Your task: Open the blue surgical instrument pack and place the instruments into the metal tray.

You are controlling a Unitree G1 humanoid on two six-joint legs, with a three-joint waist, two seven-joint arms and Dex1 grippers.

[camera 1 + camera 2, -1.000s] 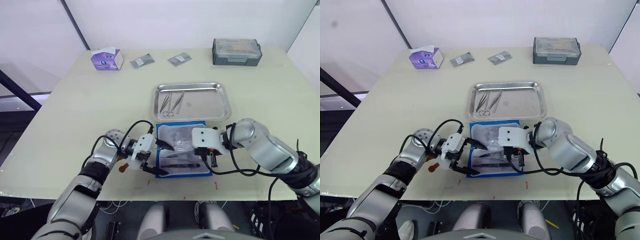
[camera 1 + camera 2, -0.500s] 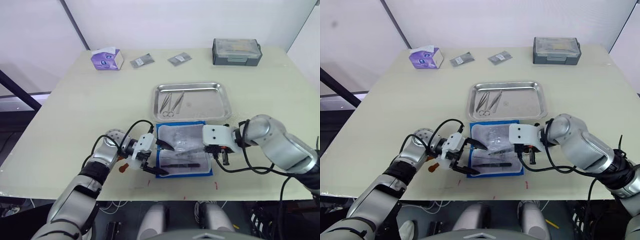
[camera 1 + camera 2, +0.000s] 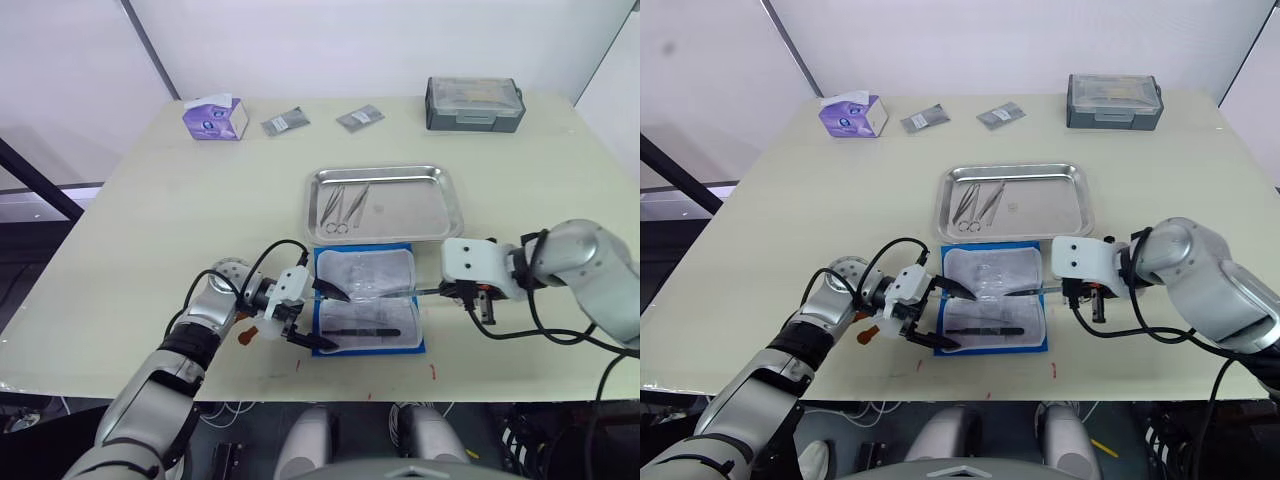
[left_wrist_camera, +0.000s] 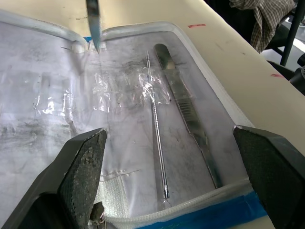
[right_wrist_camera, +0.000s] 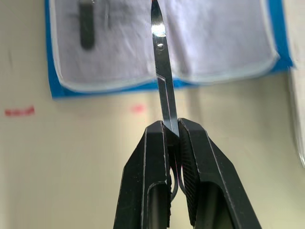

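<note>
The right end effector [image 5: 172,138] pinches scissors [image 5: 161,71] just beside the opened pack [image 3: 365,310], left end effector [image 3: 300,315] spread at it; next, carry them to the metal tray [image 3: 400,178].

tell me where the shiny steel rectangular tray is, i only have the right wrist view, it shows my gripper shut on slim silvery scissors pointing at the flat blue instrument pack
Observer: The steel tray lies on the table just beyond the blue pack, on the side away from the robot. The right gripper with the scissors is off the pack's right edge.
Operator: anything in it yet
Observer: Two thin metal instruments lie side by side near the tray's left end.
Operator: and the left gripper
Observer: The left gripper is open at the pack's left edge, one black finger on either side of the opened pouch.
</note>
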